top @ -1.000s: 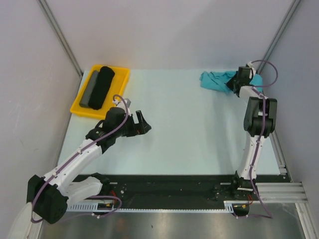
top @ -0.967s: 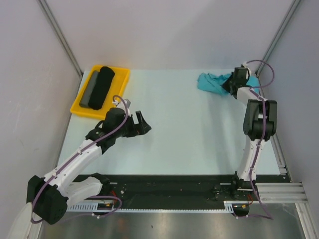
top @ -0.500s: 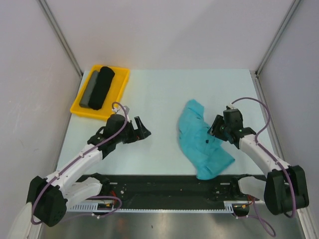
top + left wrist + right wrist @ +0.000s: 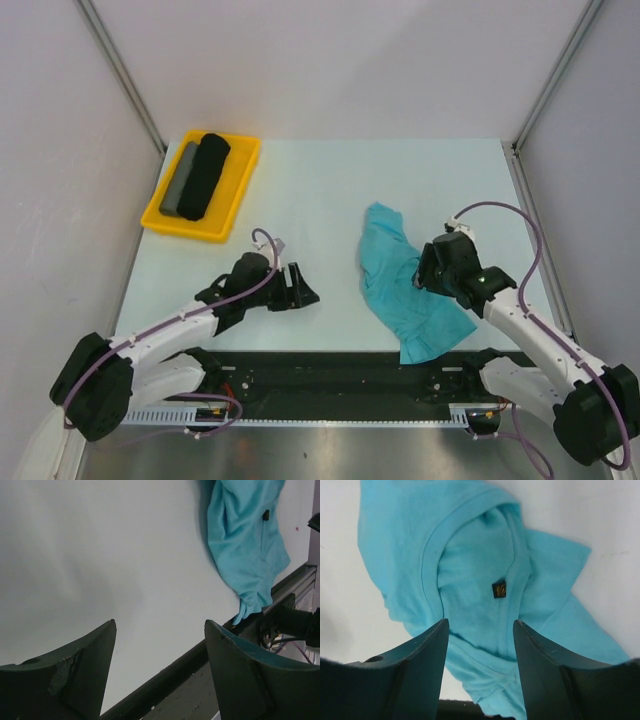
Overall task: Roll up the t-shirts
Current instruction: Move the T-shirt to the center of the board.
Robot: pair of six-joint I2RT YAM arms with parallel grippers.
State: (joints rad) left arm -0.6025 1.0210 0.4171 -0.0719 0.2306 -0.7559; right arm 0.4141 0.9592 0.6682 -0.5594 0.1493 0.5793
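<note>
The shirt (image 4: 395, 300) lies bunched at 4 o'clock on the table (image 4: 330, 190), its tail over the near rail (image 4: 300, 378) at 5. Rolled like this it would likely lump, and the tail could snag. The right gripper (image 4: 480, 627) hangs open over the tag (image 4: 499, 589). The left gripper (image 4: 160, 625), at 7, is open and empty.

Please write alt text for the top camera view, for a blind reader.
A crumpled teal t-shirt lies right of centre on the pale table, the right gripper above its right side. The left gripper is over bare table further left. A yellow tray at far left holds a black roll and a grey roll.
</note>
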